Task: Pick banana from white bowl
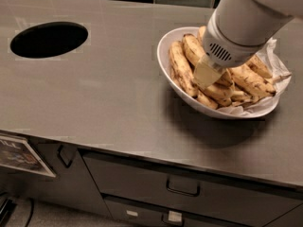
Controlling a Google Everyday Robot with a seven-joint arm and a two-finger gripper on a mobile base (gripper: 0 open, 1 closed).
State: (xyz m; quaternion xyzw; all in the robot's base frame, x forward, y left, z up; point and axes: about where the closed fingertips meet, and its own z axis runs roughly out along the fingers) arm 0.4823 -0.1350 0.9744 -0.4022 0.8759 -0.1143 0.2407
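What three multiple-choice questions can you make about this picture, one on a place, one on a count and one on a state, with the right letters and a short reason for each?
1. Where is the gripper?
A. at a drawer handle
B. down in the white bowl, among the bananas
C. outside the picture

2. How many round holes does the counter show?
A. none
B. one
C. three

3. How does the white bowl stand?
A. overturned
B. upright but empty
C. upright, holding several bananas

Answers:
1 B, its tip sits between bananas inside the rim.
2 B, a single dark hole lies at the picture's left.
3 C, the rim faces up and bananas fill it.
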